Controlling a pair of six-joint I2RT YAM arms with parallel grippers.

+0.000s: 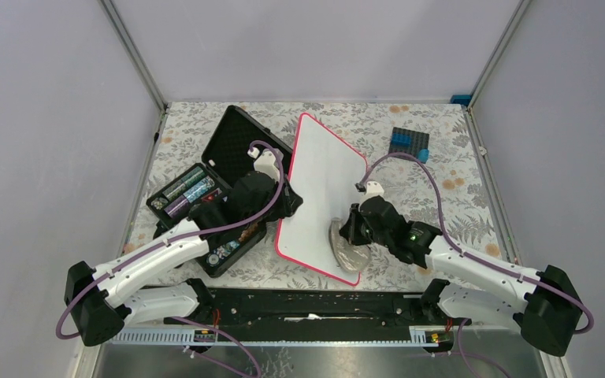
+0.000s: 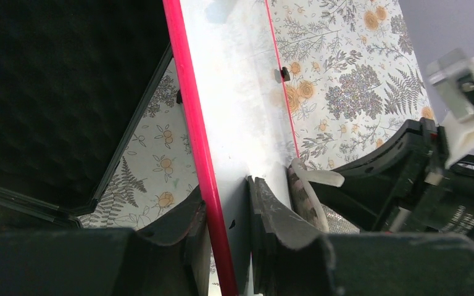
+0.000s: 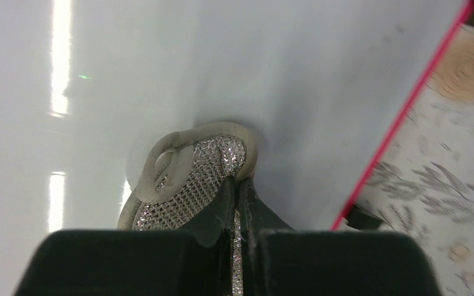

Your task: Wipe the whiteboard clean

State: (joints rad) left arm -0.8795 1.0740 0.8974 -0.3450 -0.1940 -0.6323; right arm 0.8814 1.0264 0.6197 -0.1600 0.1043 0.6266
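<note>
The whiteboard point(image 1: 319, 185), white with a red-pink rim, lies slanted in the middle of the table; no writing shows on it. My left gripper point(image 1: 282, 203) is shut on its left rim, one finger under and one over the board, as the left wrist view point(image 2: 225, 213) shows. My right gripper point(image 1: 352, 228) is shut on a round grey cloth pad with a sparkly mesh face point(image 3: 191, 179) and presses it on the board's near part point(image 3: 253, 80). The pad also shows in the top view point(image 1: 348, 250) and in the left wrist view point(image 2: 305, 197).
An open black foam-lined case point(image 1: 205, 193) with batteries and small items lies left of the board, under my left arm. A black and blue block point(image 1: 408, 142) sits at the back right. The table has a floral cloth point(image 1: 441, 197).
</note>
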